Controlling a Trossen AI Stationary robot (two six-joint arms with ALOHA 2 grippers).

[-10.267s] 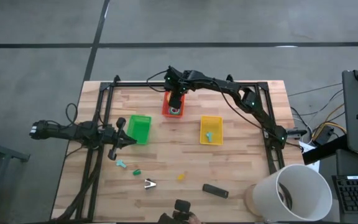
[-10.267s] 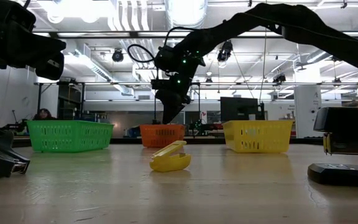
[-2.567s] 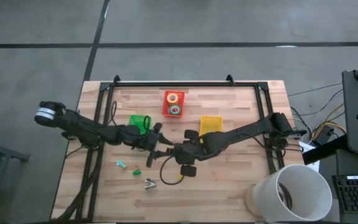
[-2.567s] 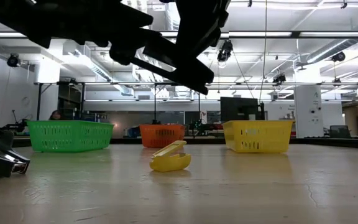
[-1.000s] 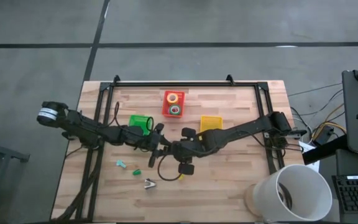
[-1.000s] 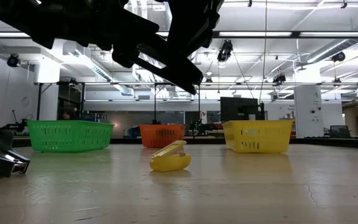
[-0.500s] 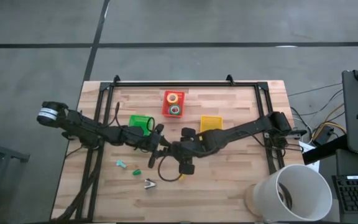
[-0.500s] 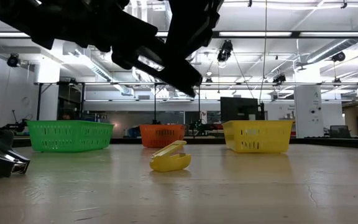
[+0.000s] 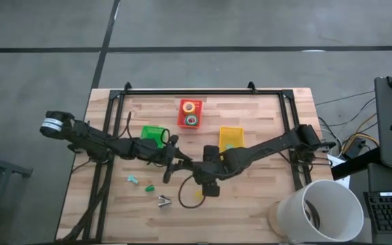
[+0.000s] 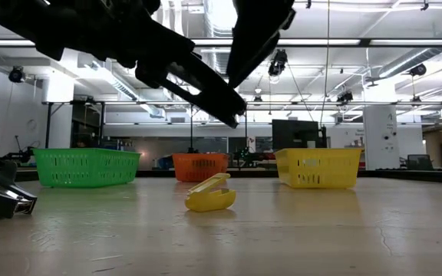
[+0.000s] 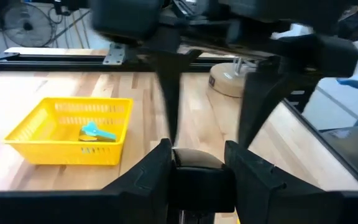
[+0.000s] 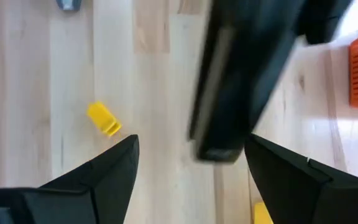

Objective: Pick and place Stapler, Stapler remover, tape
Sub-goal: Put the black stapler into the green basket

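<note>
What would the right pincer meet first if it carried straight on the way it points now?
Probably the stapler, held in the left pincer, directly ahead of the open right pincer; how near is hard to judge.

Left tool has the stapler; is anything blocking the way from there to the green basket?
Nothing visible does. The stapler sits in the left tool above the table, and the green basket lies close beside that arm. The open right tool is on the stapler's far side, away from the basket.
</note>
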